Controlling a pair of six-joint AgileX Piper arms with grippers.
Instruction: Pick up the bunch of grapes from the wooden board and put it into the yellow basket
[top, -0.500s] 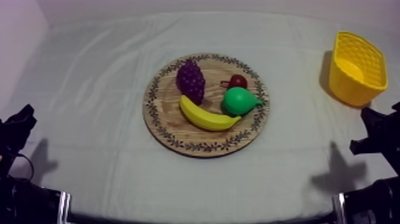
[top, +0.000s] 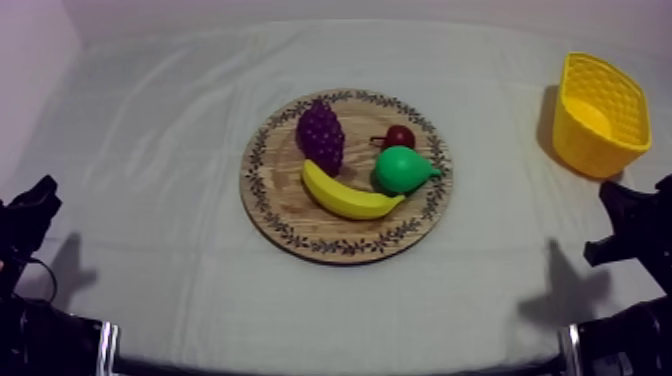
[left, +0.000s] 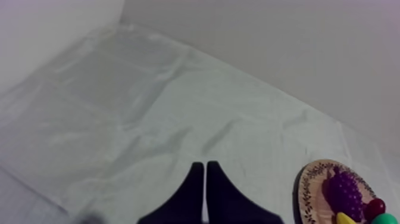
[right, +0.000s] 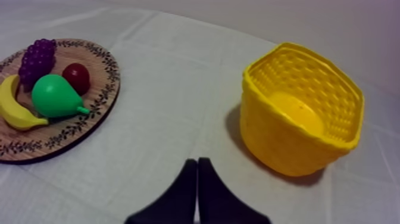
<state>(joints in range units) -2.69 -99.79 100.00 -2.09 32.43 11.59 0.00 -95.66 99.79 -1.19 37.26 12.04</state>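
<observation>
Resting on wooden board (top: 280, 197) — knobbly grapes (top: 320, 135), purple

— What sort of place was it?
— A robot test bench, by the look of it: some lab or workroom.
— What told you so?
— The worktop (top: 150, 150) lay under a plain grey-white cloth (top: 480, 290), a pale unmarked wall (left: 286, 36) stood behind it, a black left arm (top: 25, 225) and right arm (top: 635, 230) sat at its near corners, and toy fruit (top: 350, 200) lay arranged on a wooden board (top: 285, 215).

The purple bunch of grapes (top: 320, 136) is laid on the wooden board (top: 345, 237). The yellow basket (top: 600, 115) is set well apart.
</observation>
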